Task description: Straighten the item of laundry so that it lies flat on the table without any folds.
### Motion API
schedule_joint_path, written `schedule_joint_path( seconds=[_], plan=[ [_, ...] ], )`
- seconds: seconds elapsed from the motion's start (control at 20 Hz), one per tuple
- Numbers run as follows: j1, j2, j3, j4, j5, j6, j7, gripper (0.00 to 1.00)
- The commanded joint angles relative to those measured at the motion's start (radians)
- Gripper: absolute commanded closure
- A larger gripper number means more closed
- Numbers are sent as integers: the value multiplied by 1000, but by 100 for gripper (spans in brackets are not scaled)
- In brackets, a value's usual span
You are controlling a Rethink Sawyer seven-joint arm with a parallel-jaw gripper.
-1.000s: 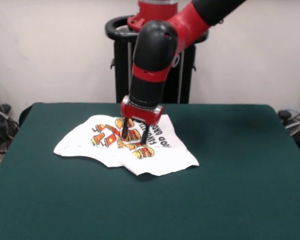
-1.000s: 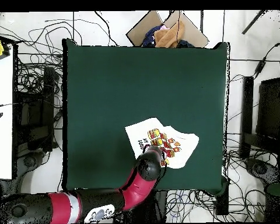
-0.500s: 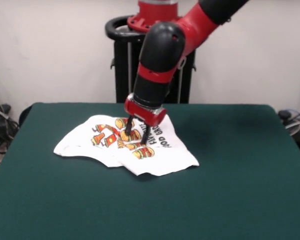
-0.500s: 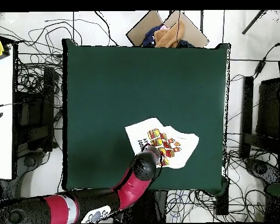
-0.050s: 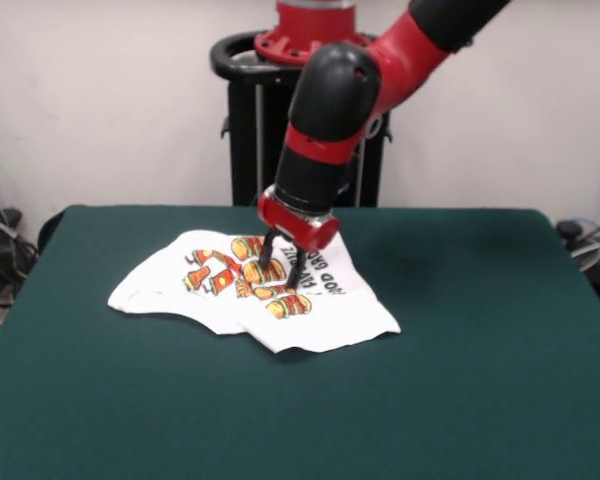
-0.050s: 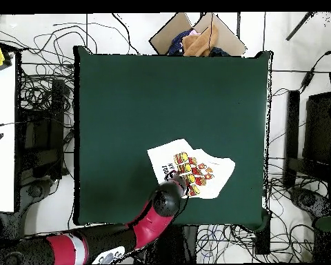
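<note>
In the front view the gripper has turned since a second ago: its fingers then hung just above the print of the shirt, and they still hang there, apart and holding nothing. The arm has kept the gripper over the same part of the shirt. The shirt looks almost unchanged by this; it lies in the same place, left of the table's middle and toward the far edge, with the near corner at most nudged slightly. A fold runs across its near left part, where one layer overlaps another, and the near right corner sits slightly raised with a shadow under it. In my judgement the gripper has let go or missed, so the task has gained little: the fold is there to be dealt with, and another grasp at an edge or corner would be needed to pull it out. In the overhead view the arm's head has shifted a little to the left, so that more of the shirt shows than before; the shirt has the same outline and sits in the lower right part of the green top. The fingers cannot be made out there under the arm's head.
</note>
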Motion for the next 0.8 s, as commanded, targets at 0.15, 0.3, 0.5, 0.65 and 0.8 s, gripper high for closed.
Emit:
schedule_joint_path(
  seconds=[0.15, 0.3, 0.5, 0.65, 0.8],
  plan=[
    [-3, -3, 384, -279, 48, 253, 272, 0],
    [-17, -28, 409, -283, 85, 273, 272, 0],
    [-42, -75, 445, -266, 104, 284, 283, 0],
    [-44, -98, 459, -267, 127, 262, 304, 0],
    [-34, -104, 462, -291, 167, 220, 330, 0]
  ],
)
